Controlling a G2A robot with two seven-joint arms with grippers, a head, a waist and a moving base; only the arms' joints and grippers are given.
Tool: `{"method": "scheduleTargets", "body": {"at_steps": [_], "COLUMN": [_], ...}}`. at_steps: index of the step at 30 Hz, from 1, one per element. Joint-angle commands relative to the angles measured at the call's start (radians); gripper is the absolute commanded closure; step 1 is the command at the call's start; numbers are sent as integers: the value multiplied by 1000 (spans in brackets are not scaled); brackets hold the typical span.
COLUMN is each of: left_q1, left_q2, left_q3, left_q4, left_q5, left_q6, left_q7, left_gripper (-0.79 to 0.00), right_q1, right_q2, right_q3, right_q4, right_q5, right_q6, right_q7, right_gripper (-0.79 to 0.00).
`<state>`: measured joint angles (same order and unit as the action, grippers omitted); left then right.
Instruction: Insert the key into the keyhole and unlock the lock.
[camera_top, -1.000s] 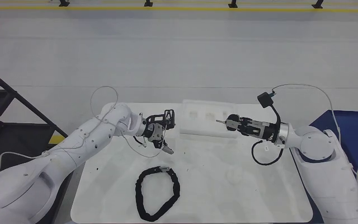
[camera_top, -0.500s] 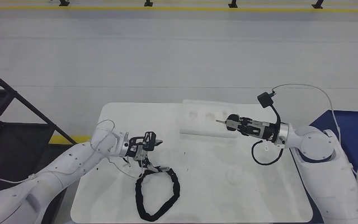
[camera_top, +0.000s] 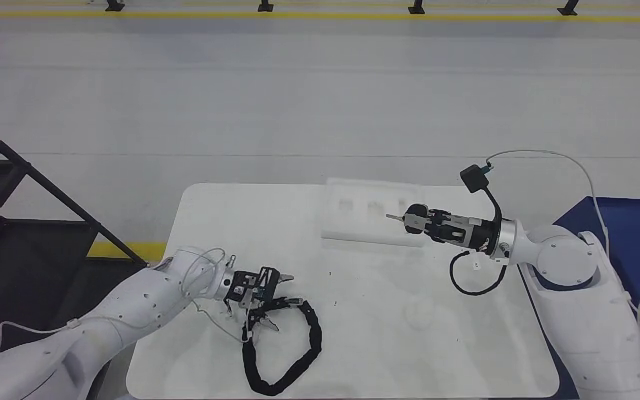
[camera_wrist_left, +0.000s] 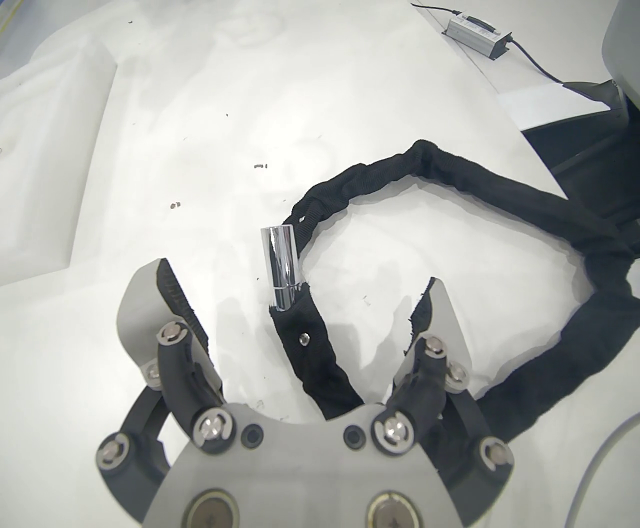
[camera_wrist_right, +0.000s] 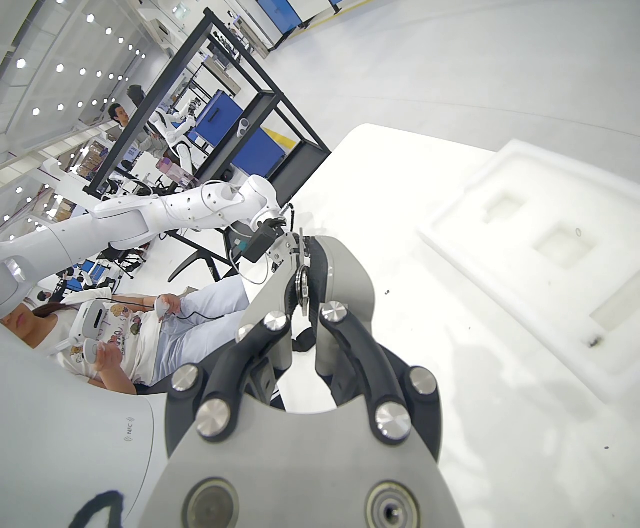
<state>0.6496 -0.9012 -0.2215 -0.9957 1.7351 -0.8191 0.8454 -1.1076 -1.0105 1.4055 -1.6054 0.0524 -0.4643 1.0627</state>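
Item one, the left hand (camera_wrist_left: 296, 282): fingers spread wide, gripping nothing, set low over the table (camera_wrist_left: 350, 100). Between its fingers lies one end of the chain lock (camera_wrist_left: 450, 170), a black fabric sleeve from which the chrome lock barrel (camera_wrist_left: 280, 265) juts forward of the palm, touching neither pad. Just past the barrel sits the other sleeved end, and the loop curves away to one side of the hand. Item two, the right hand (camera_top: 410, 218): closed on the key (camera_top: 391, 215), whose shaft points out beyond the fingertips. It is held above the table beside the white foam tray (camera_top: 350, 225), well apart from the lock. Hazards, as judged: a close on the soft sleeve rather than the barrel would leave the barrel free to swivel. Smooth chrome may slip or roll from the pads, and the loose chain may drag the end askew. The keyhole face cannot be made out, so the barrel may be presented wrongly. A misaligned thrust could twist the thin key in its grip.
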Motion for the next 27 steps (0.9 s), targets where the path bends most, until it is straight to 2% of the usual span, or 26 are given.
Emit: {"method": "scheduleTargets", "body": {"at_steps": [1,10,11,12,13,16,17,27], "left_q1": [0,-5,-6,-6,-7,-8,-8,-15], "left_q2": [-10,-54,-58,-62,-66,-76,-79,-88], "left_q3": [2,3,3,3,3,3,4,3], "left_q4": [13,66,71,78,84,99,103,123], "left_q5": [7,21,22,23,25,31,35,84], "left_q6": [1,-15,-18,-20,-23,-24,-24,-27], "left_q7": [3,-13,-15,-15,-16,-10,-7,54], "left_gripper": [-785,-785,-767,-662,-456,-206,-12,0], "right_q1": [0,0,0,0,0,0,0,0], "right_q2": [0,0,0,0,0,0,0,0], "right_q3": [0,0,0,0,0,0,0,0], "right_q4": [0,0,0,0,0,0,0,0], "right_q5": [0,0,0,0,0,0,0,0], "right_q6": [0,0,0,0,0,0,0,0], "right_q7": [0,0,0,0,0,0,0,0], "right_gripper": [0,0,0,0,0,0,0,0]}}
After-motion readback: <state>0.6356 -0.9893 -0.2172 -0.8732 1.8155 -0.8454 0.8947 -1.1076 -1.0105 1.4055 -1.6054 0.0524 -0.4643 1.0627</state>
